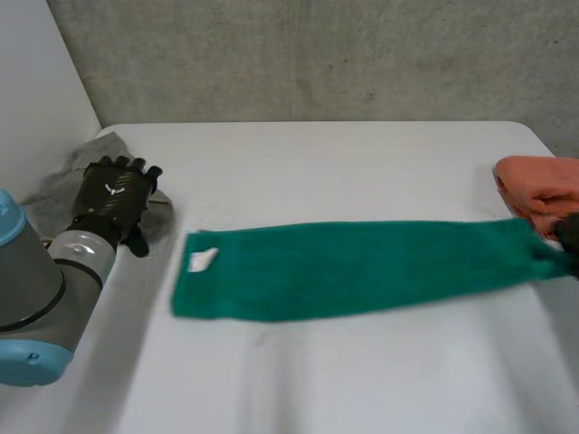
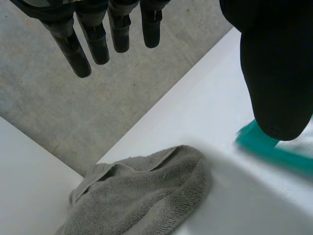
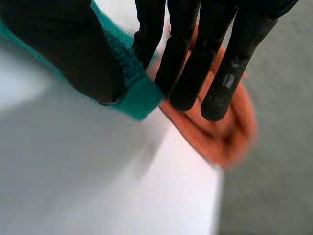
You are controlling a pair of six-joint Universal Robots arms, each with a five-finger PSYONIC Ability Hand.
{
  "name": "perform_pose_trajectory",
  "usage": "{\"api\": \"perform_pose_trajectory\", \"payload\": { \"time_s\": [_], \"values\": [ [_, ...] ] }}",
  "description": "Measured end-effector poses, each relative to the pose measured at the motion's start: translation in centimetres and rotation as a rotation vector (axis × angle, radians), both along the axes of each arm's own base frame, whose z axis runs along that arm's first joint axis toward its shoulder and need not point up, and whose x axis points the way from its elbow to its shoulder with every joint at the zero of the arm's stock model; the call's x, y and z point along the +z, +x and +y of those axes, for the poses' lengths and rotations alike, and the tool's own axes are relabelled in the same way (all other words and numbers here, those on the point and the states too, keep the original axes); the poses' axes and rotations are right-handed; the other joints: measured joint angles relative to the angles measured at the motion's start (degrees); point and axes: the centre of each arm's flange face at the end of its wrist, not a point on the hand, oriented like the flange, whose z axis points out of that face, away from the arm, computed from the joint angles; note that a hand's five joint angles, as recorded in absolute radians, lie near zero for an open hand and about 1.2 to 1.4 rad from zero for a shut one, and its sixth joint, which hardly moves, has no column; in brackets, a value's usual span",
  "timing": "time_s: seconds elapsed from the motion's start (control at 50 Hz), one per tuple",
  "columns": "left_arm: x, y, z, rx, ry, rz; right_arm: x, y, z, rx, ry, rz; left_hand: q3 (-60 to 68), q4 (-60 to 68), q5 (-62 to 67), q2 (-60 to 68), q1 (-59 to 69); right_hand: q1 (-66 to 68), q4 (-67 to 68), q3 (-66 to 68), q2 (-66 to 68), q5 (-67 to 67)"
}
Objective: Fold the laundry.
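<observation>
Green towel (image 1: 362,267) lies flat on the table (image 1: 344,380) as one long strip running left to right, white tag (image 1: 203,260) face up near its left end. Right robot hand (image 1: 570,233) is at the strip's right end. In the right wrist view its (image 3: 195,58) thumb and fingers are clamped on that end of the green towel (image 3: 139,90), with the cloth pinched between them. Orange towel (image 1: 538,185) lies folded at the right table edge, just behind that hand; in the wrist view it (image 3: 230,132) sits right past the fingertips. Left robot hand (image 1: 113,194) is over the far-left corner of the table, above the grey towel (image 1: 63,185). In the left wrist view its (image 2: 98,39) fingers are straight and spread from the thumb, holding nothing. Grey towel (image 2: 146,196) lies crumpled below the palm, at the table edge. The green towel's (image 2: 274,152) left end shows just under the thumb tip, apart from the grey one.
</observation>
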Motion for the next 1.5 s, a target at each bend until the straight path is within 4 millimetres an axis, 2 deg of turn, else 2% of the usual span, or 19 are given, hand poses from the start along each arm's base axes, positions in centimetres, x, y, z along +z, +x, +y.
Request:
{"api": "perform_pose_trajectory", "payload": {
  "time_s": [0.1,0.16,0.22,0.38,0.4,0.42,0.48,0.5,0.56,0.62,0.74,0.8,0.9,1.06,1.18,1.22,1.3,1.36,1.5],
  "values": [
    [0.2,-0.1,0.3,-0.004,0.005,-0.001,0.6,-4.8,-0.2,-0.096,-0.014,0.14,0.0,0.0,0.0,0.0,0.0,0.3,0.0,0.0,0.0,0.3],
    [0.3,-0.1,0.5,-0.006,0.007,-0.001,1.6,-5.2,-0.4,-0.095,-0.047,0.184,0.0,0.0,0.0,0.0,0.0,0.5,0.0,0.0,0.0,0.3],
    [0.5,-0.1,0.5,-0.007,0.004,0.0,2.8,-3.6,-0.5,-0.052,-0.096,0.189,0.0,0.0,0.0,0.0,0.0,0.5,0.0,0.0,0.0,0.3],
    [1.5,-0.1,0.6,-0.006,-0.026,0.009,8.0,11.3,2.2,0.339,-0.364,0.073,0.0,0.0,0.0,0.0,0.0,0.5,0.0,0.0,0.0,0.3],
    [1.5,-0.1,0.6,-0.006,-0.027,0.009,8.1,12.1,2.5,0.361,-0.374,0.067,0.0,0.0,0.0,0.0,0.0,0.5,0.0,0.0,0.0,0.3],
    [1.8,-0.1,0.7,-0.006,-0.035,0.011,8.6,15.4,3.9,0.458,-0.411,0.041,0.0,0.0,0.0,0.0,0.0,0.5,0.0,0.0,0.0,0.3],
    [2.1,-0.1,0.7,-0.006,-0.043,0.014,8.8,18.7,5.7,0.559,-0.435,0.016,0.0,0.0,0.0,0.0,0.0,0.5,0.0,0.0,0.0,0.3],
    [2.2,0.0,0.8,-0.006,-0.046,0.015,8.4,22.4,8.0,0.676,-0.443,-0.011,0.0,0.0,0.0,0.0,0.0,0.5,0.0,0.0,0.0,0.3],
    [2.2,-0.1,0.8,-0.008,-0.048,0.016,6.5,27.6,12.0,0.854,-0.416,-0.04,0.0,0.0,0.0,0.0,0.0,0.5,0.0,0.0,0.0,0.3],
    [2.2,-0.3,1.0,-0.016,-0.045,0.016,4.2,30.7,15.0,0.974,-0.369,-0.045,0.0,0.0,0.0,0.0,0.0,0.5,0.0,0.0,0.0,0.3],
    [1.9,-1.3,1.7,-0.048,-0.038,0.014,0.1,33.2,18.2,1.083,-0.278,-0.016,0.0,0.0,0.0,0.0,0.0,-2.3,-3.8,-3.8,-3.4,-2.8],
    [1.8,-2.0,2.0,-0.072,-0.038,0.013,-0.6,33.2,18.1,1.061,-0.246,-0.007,0.0,0.0,0.0,0.0,0.0,-28.0,-34.8,-35.6,-35.4,-32.7],
    [1.9,-3.5,2.5,-0.118,-0.048,0.017,0.4,32.2,16.9,0.955,-0.213,-0.038,0.0,0.0,0.0,0.0,0.0,-43.2,-53.6,-53.9,-53.2,-51.7],
    [2.7,-7.7,3.5,-0.235,-0.085,0.043,3.3,25.2,12.0,0.567,-0.067,-0.244,0.0,0.0,0.0,0.0,0.0,-44.2,-54.7,-55.5,-54.6,-52.6],
    [2.0,-10.8,5.0,-0.324,-0.067,0.066,1.5,19.1,10.8,0.35,0.092,-0.303,0.0,0.0,0.0,0.0,0.0,-44.2,-54.7,-55.5,-54.6,-52.6],
    [1.7,-11.2,5.2,-0.335,-0.061,0.067,1.0,18.3,10.8,0.328,0.113,-0.299,0.0,0.0,0.0,0.0,0.0,-44.2,-54.7,-55.5,-54.6,-52.6],
    [0.5,-12.3,5.9,-0.356,-0.031,0.062,-1.4,15.4,10.8,0.276,0.188,-0.246,0.0,0.0,0.0,0.0,0.0,-27.1,-36.0,-35.8,-35.3,-34.6],
    [0.0,-12.4,6.0,-0.35,-0.02,0.056,-2.2,14.4,10.5,0.269,0.186,-0.207,0.0,0.0,0.0,0.0,0.0,-2.9,-5.3,-5.1,-4.0,-5.2],
    [0.2,-11.9,6.1,-0.33,-0.018,0.052,-1.2,14.3,8.6,0.288,0.049,-0.152,0.0,0.0,0.0,0.0,0.0,0.0,0.0,0.0,0.1,-0.2]
  ]
}}
